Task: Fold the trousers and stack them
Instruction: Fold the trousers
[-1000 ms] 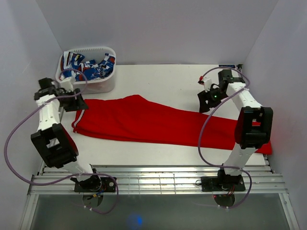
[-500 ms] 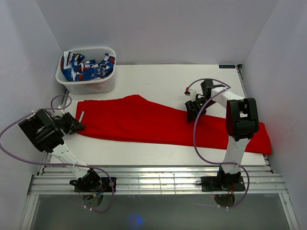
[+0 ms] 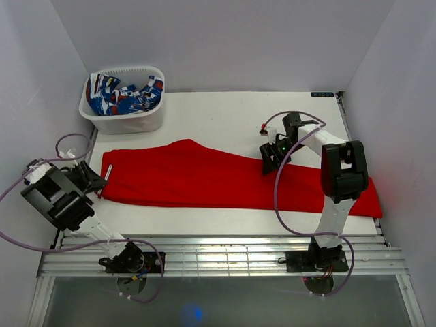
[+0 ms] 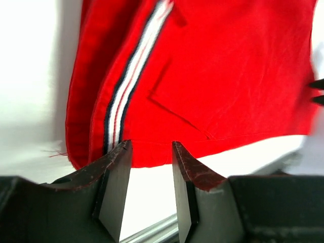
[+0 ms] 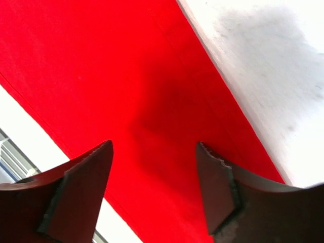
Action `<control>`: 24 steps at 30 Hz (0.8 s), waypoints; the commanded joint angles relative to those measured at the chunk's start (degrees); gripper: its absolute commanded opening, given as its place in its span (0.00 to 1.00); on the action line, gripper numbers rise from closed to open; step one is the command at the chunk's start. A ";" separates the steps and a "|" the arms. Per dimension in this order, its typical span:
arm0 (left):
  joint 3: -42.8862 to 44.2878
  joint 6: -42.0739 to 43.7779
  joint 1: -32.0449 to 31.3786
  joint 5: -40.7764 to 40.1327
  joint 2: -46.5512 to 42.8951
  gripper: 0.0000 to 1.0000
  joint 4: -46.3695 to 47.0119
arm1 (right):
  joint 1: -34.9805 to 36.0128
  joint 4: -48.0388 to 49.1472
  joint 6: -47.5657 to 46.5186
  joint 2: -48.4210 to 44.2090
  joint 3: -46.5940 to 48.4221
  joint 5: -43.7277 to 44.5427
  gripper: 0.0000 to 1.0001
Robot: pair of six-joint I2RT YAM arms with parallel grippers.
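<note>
The bright red soft-fabric trousers [image 3: 225, 178] lie flat on the white table [image 3: 225, 116] as one long strip. The waist end is at the left and the leg ends reach the right edge. The two legs seem to lie one on the other, so I judge that the lengthwise fold is done and the crosswise fold is the step in hand.

The left gripper [image 3: 99, 178] is low at the waist end, just beside the corner with the white and dark side stripe. Its jaws stand apart, and in the left wrist view only the hem and bare table show between them. It holds nothing. The right gripper [image 3: 268, 155] hovers over the far edge of the strip, about the middle of the legs, with its jaws wide and no cloth between them.

The next move calls for each gripper to come down and pinch all the layers at its edge, not only the top one, before lifting. The white plastic basket [image 3: 126, 119] with blue-white-red patterned cloth [image 3: 126, 95] stands at the far left corner, apart from the trousers.
</note>
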 commanded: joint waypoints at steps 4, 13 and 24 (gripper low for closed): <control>-0.41 3.83 -14.27 -0.48 -18.34 0.52 5.93 | -2.65 -5.52 -1.81 -9.17 5.89 4.10 0.75; 0.89 -15.87 -37.85 -8.49 -5.45 0.47 23.17 | -4.76 -8.62 -4.72 -10.76 -3.24 15.78 0.71; -1.21 -18.88 -25.47 -21.66 2.30 0.40 23.01 | -3.36 -1.05 1.08 1.54 -1.16 11.77 0.70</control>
